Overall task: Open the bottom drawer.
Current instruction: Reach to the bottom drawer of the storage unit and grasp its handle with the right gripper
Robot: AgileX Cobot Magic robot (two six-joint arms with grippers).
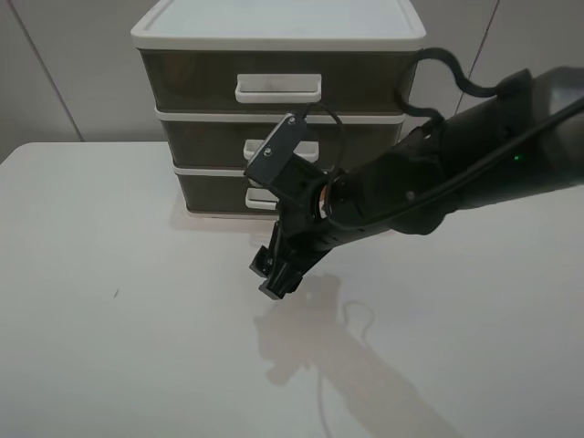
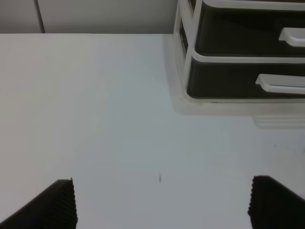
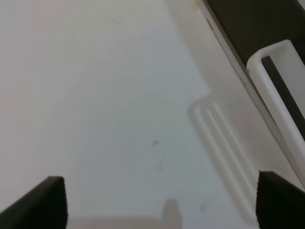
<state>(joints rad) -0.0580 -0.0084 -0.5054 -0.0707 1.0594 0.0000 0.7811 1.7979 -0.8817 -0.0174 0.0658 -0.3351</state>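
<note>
The bottom drawer (image 1: 212, 190) is smoky-brown and sits flush in the white-framed three-drawer unit (image 1: 274, 36). Its white loop handle (image 1: 259, 195) is partly hidden by my right wrist. My right gripper (image 1: 276, 276) hangs just in front of the unit, low over the table, below and in front of that handle. In the right wrist view the gripper (image 3: 162, 202) is open and empty, and the handle (image 3: 281, 90) lies beyond it to one side. The left wrist view shows the bottom drawer (image 2: 224, 81) and its handle (image 2: 281, 84) far ahead. My left gripper (image 2: 162, 205) is open and empty.
The middle drawer (image 1: 205, 140) and top drawer (image 1: 187, 80) sit shut above the bottom one. The white table (image 1: 119, 301) spreads in front of the unit. My right arm (image 1: 474, 155) reaches in from the right with a black cable looping over it. A wall stands behind the unit.
</note>
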